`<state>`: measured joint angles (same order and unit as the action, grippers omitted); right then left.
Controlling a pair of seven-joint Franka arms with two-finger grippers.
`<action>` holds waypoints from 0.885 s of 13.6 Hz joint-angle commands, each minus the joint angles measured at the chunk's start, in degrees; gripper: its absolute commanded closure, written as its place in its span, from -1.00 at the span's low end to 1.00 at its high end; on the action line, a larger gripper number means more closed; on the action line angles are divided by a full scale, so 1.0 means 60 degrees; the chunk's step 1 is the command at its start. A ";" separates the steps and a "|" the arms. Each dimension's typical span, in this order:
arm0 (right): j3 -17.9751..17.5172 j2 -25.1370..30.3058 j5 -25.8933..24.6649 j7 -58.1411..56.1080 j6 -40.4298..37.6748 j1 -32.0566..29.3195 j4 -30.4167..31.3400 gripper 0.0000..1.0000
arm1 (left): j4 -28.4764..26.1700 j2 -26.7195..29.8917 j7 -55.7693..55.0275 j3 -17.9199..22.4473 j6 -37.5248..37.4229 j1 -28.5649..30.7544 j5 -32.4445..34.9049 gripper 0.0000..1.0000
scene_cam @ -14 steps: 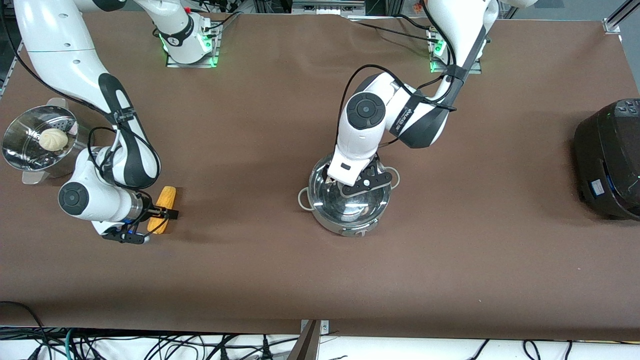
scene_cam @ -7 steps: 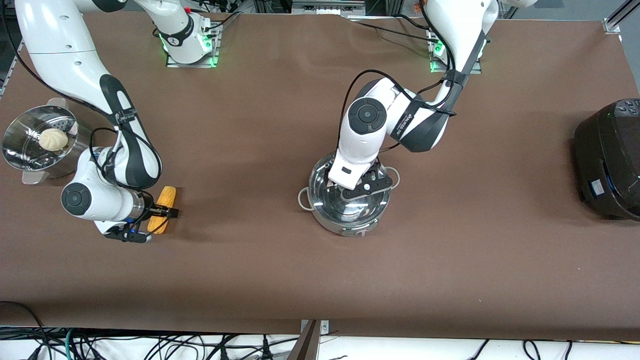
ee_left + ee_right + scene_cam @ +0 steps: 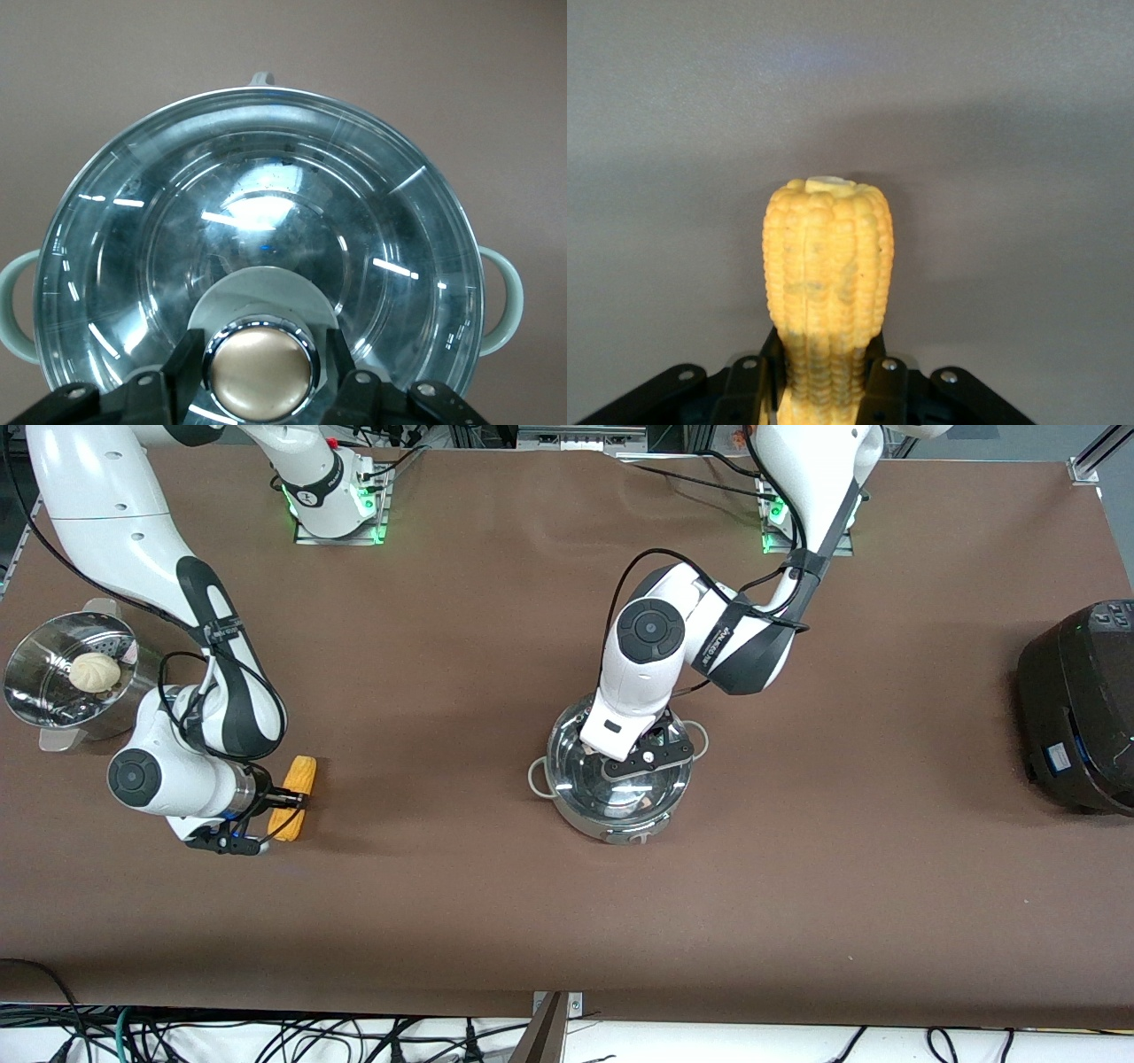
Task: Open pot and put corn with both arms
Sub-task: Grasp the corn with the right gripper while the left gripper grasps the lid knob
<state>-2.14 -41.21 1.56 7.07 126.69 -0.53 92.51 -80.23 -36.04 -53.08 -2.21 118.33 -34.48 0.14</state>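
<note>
Grasp step on both sides. Nearest the front camera, toward the right arm's end of the table (image 3: 461, 921): right end effector (image 3: 285, 806) clamped on the corn (image 3: 292, 806), cob lying on the surface. Slightly farther, mid-table: left end effector (image 3: 257, 367) pinching the knob (image 3: 259, 372) of the lid (image 3: 266, 221), seated on the pot (image 3: 617, 779). Next, likely: raise lid straight up, move it aside, then carry corn over the opening.
</note>
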 commanded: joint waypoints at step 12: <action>-0.0157 0.0686 0.0121 -0.0256 -0.0138 0.0014 -0.0302 0.27 | 0.0189 0.1083 0.0655 0.0076 -0.1366 0.0340 0.0124 1.00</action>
<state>-2.79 -39.19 1.56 6.46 126.78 -0.21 90.18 -78.45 -33.07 -52.39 -1.84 112.13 -33.98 0.16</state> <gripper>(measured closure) 0.634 0.498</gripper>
